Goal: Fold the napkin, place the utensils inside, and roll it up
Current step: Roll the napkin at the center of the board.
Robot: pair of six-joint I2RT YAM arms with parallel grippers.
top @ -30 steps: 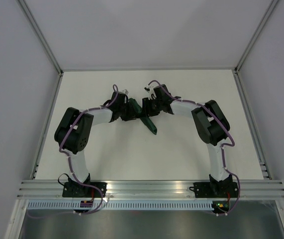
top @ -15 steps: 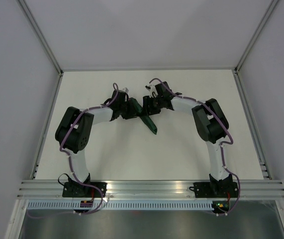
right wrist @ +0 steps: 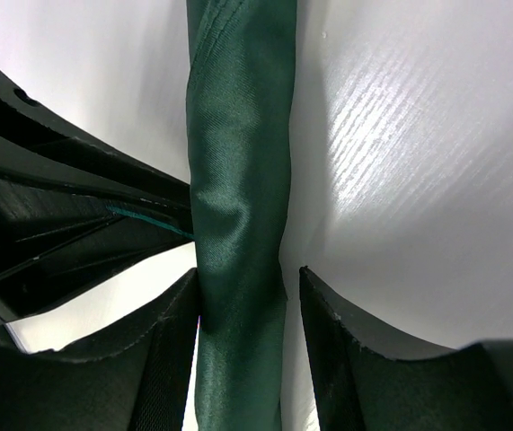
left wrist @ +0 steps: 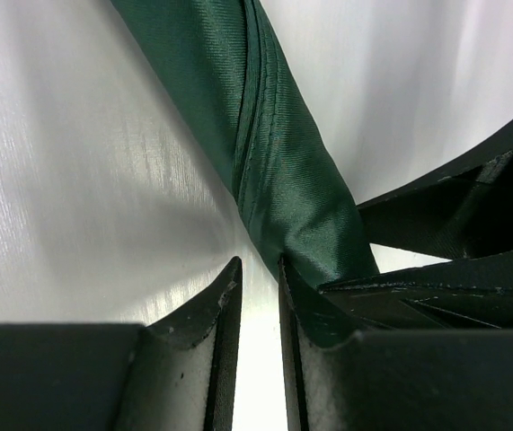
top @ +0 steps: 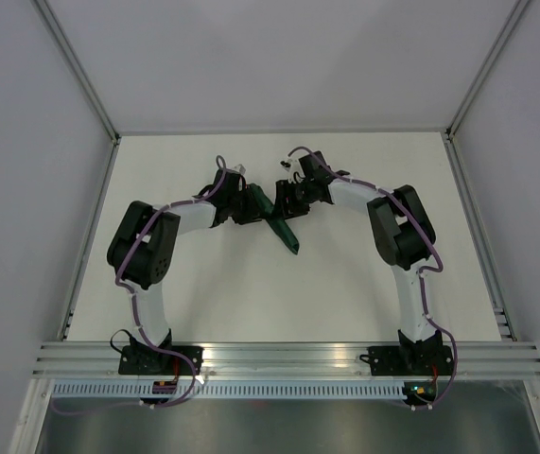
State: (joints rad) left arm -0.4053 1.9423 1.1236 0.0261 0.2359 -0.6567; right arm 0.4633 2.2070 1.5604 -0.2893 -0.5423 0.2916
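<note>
- Your right gripper point(right wrist: 247, 285) stands spread around the napkin point(right wrist: 238, 180). In the right wrist view the roll runs straight through between the jaws. One finger point(right wrist: 168, 355) rests against the cloth, and a sliver of bare table point(right wrist: 400, 180) shows between the cloth and the other finger. That is a loose straddle, not a clamp.
- Your left gripper point(left wrist: 258, 269) has its jaws drawn close but not together. A narrow slit between them shows only table. In the left wrist view the roll comes in at a slant and ends against the tip of one finger point(left wrist: 314, 359), outside the slit, so nothing looks pinched there.
- From above, both grippers crowd the middle of the napkin point(top: 284, 227), the left one touching its left side and the right one over it from the right.
- The napkin is already a tight dark green tube, lying mid-table towards the far side. Its long axis runs from the far end, slightly left, down to a free tip nearer you and to the right.
- No utensils show in any view. Whether they sit inside the roll cannot be told.
- The coming move turns on that axis. The free length lies on the near-right side of both claws and beyond them towards the far end, and the right arm is better placed, already astride the tube.
- My judgement: the rolling looks about done. If you lift the right claw, go straight up, or the touching finger may drag the roll open.
</note>
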